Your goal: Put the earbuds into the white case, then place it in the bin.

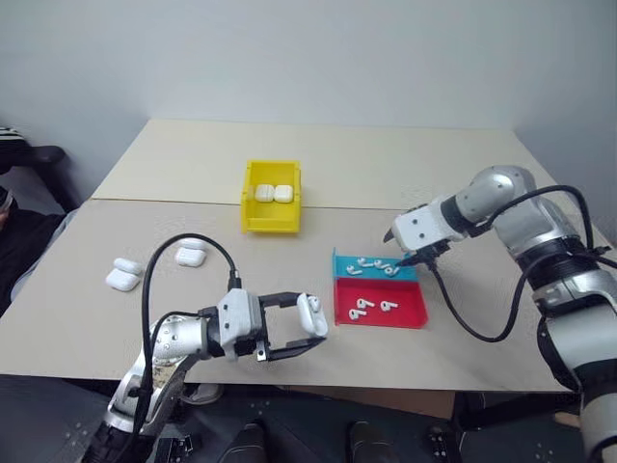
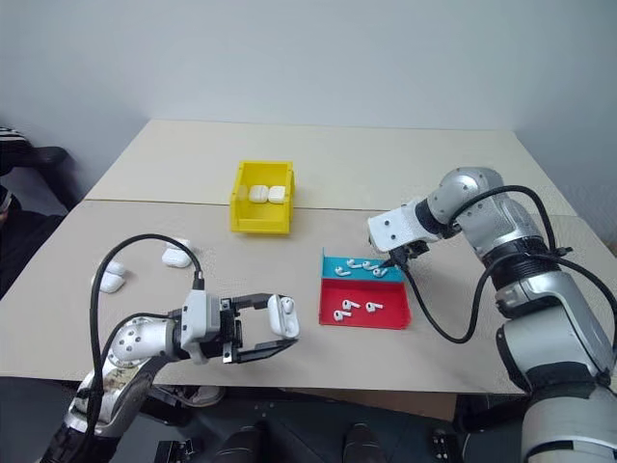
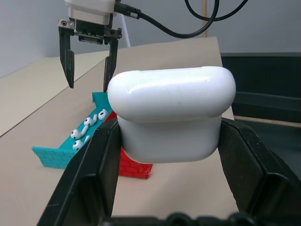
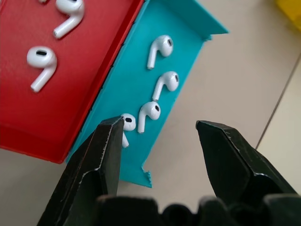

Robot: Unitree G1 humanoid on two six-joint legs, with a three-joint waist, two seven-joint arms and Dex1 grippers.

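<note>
My left gripper [image 1: 301, 331] is shut on a white case [image 1: 310, 313], held just above the table's near edge; in the left wrist view the case [image 3: 171, 113] sits between both fingers. I cannot tell whether its lid is open. Several earbuds [image 1: 374, 267] lie in the teal part of a tray, and more [image 1: 371, 309] in its red part. My right gripper [image 1: 410, 258] hangs open over the teal part's right end, with earbuds [image 4: 149, 113] just below its empty fingers. The yellow bin [image 1: 271, 222] stands behind, at the table's middle.
Two white cases [image 1: 273, 193] lie inside the bin. Two more cases rest on the table's left side, one [image 1: 190, 256] nearer the bin. The red-and-teal tray [image 1: 413, 318] sits right of the held case.
</note>
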